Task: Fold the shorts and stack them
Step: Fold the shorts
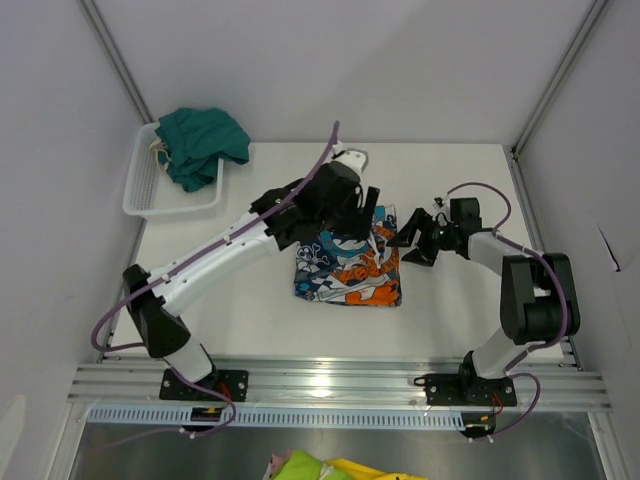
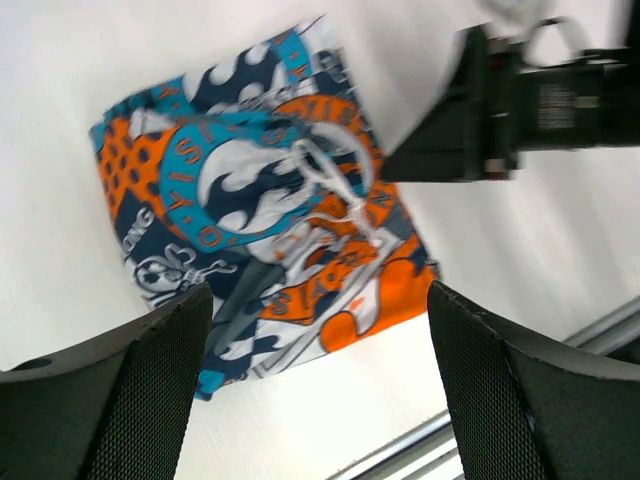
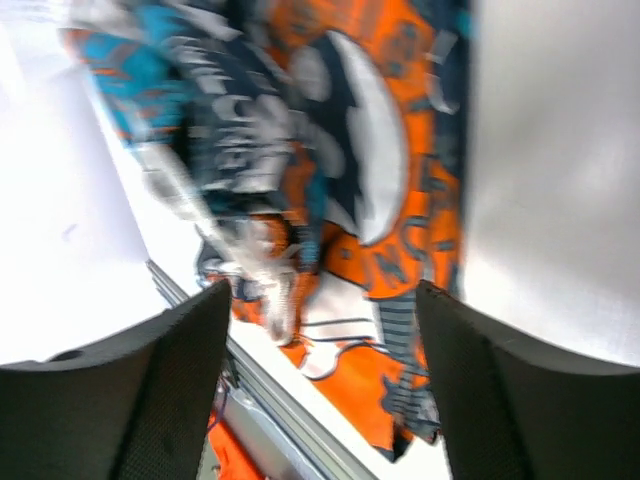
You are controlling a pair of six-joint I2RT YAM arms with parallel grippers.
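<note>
The patchwork shorts (image 1: pixel 350 270) lie folded in a rough square on the table's middle; they also show in the left wrist view (image 2: pixel 260 220) and, blurred, in the right wrist view (image 3: pixel 380 230). The dark teal-green shorts (image 1: pixel 203 142) are heaped in the white basket (image 1: pixel 150 195) at the back left. My left gripper (image 1: pixel 352 222) hovers open and empty over the far edge of the patchwork shorts; its jaws stand wide apart with nothing between them. My right gripper (image 1: pixel 410 240) is open and empty just right of the patchwork shorts.
The white mesh basket stands against the left wall. A metal rail (image 1: pixel 340 385) runs along the near table edge. Bright cloth (image 1: pixel 320 466) lies below the rail. The right gripper's black body (image 2: pixel 530 105) shows in the left wrist view.
</note>
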